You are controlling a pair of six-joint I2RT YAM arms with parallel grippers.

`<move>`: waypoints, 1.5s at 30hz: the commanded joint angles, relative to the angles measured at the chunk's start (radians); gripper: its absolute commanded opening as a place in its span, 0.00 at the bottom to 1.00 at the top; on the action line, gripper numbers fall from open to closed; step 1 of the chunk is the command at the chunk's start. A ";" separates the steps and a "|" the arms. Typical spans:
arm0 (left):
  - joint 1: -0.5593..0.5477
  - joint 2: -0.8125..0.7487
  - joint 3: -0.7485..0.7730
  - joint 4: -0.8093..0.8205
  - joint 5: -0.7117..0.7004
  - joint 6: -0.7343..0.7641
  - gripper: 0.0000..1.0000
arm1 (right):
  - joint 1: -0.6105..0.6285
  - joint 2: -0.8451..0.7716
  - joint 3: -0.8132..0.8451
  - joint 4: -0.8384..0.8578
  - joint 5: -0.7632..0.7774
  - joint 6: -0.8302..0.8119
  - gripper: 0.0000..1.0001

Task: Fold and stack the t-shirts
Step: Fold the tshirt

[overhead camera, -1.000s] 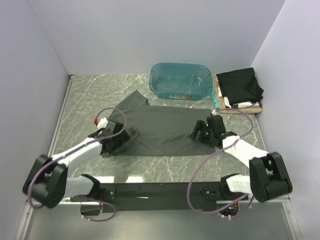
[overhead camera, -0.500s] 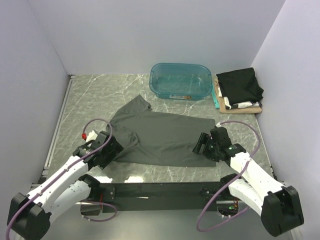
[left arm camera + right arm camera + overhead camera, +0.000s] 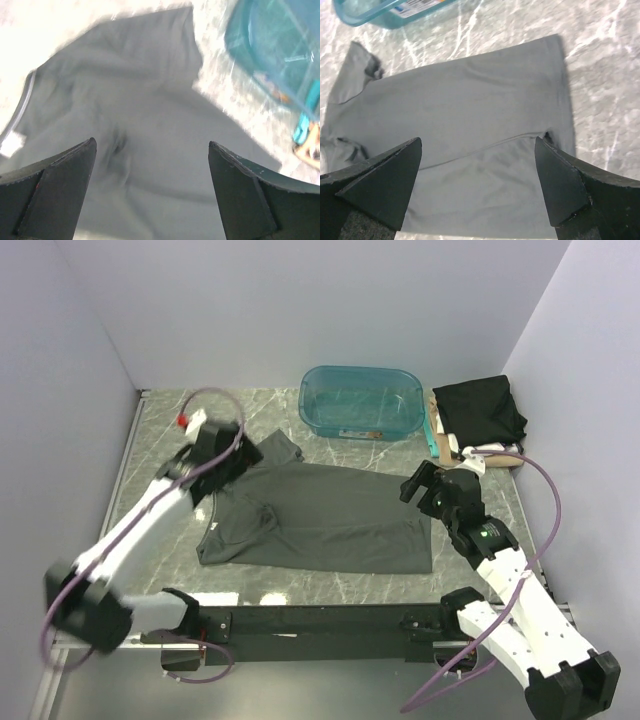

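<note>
The charcoal-grey t-shirt [image 3: 330,525] lies spread flat on the marble table, one sleeve pointing toward the back and a rumpled fold at its left. My left gripper [image 3: 240,455] hovers open and empty above the shirt's far-left sleeve; in the left wrist view the left gripper [image 3: 152,144] has the blurred shirt [image 3: 150,100] below it. My right gripper [image 3: 422,485] hovers open and empty above the shirt's right edge; in the right wrist view the right gripper [image 3: 478,142] is over the shirt [image 3: 470,110]. A folded black t-shirt [image 3: 480,408] tops tan and white ones [image 3: 492,453] at the back right.
The teal plastic tub [image 3: 360,400] stands at the back centre, just beyond the shirt; it also shows in the left wrist view [image 3: 280,45] and the right wrist view [image 3: 395,10]. Walls close in at the left, back and right. Bare marble lies at the far left.
Both grippers pulled the shirt toward the near edge, then let go and rose. The left arm swung back to the far-left sleeve; the right moved back over the right edge.
</note>
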 commanded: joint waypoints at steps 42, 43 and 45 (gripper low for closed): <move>0.095 1.299 1.155 -0.016 0.093 0.617 0.48 | -0.013 -0.004 -0.066 0.062 0.160 -0.061 1.00; 0.093 1.299 1.157 -0.017 0.096 0.617 0.48 | -0.013 -0.003 -0.066 0.063 0.162 -0.061 1.00; 0.089 1.305 1.168 -0.024 0.085 0.620 0.39 | -0.012 -0.006 -0.069 0.065 0.165 -0.063 1.00</move>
